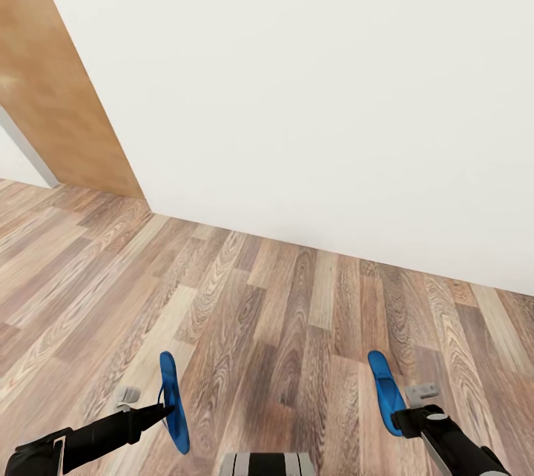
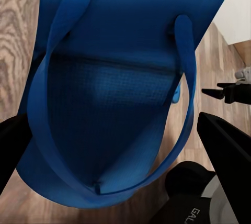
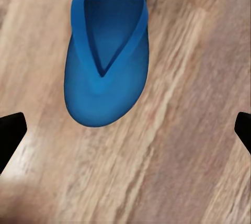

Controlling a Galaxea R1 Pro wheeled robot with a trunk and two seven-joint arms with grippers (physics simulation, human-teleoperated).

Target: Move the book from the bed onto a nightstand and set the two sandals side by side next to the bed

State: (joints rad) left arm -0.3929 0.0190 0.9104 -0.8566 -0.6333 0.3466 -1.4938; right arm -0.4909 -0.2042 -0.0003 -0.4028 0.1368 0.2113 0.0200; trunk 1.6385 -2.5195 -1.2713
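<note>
One sandal is up off the floor (image 1: 282, 298): our left gripper (image 1: 169, 408) fingers pinch the left sandal (image 1: 173, 402) by its edge, and the right gripper (image 1: 404, 417) is open and empty, with the right sandal (image 1: 386, 387) on the floor in front of it. We judge it best to pick up the right one, then carry both level toward the bed. No containers show.

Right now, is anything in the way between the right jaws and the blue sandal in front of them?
Nothing visible is in the way. In the right wrist view, the right gripper has its jaws wide open, and only bare wood floor shows between them and the sandal. The other sandal sits between the left gripper's jaws.
</note>
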